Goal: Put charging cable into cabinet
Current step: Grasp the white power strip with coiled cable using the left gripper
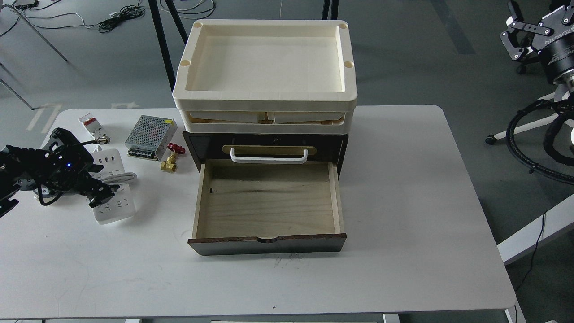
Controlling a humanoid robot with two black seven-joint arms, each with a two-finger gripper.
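Note:
The charging cable point(117, 207) is a white power strip with its grey-white cord coiled by it. It lies flat on the table at the left. My left gripper point(101, 195) comes in from the left and sits low over the strip's middle. Its dark fingers cannot be told apart. The dark brown cabinet point(193, 148) stands at the table's middle with cream trays point(264, 96) stacked on top. Its pale wooden drawer point(269, 202) is pulled out and empty, below the white bar handle point(268, 158). My right gripper point(531, 20) hangs open off the table at the far right.
A silver mesh box point(150, 131), a brass valve with a red knob point(170, 160) and a small white block with a red switch point(91, 124) lie behind the strip. A black hose loop point(520, 148) hangs right of the white table point(403, 224).

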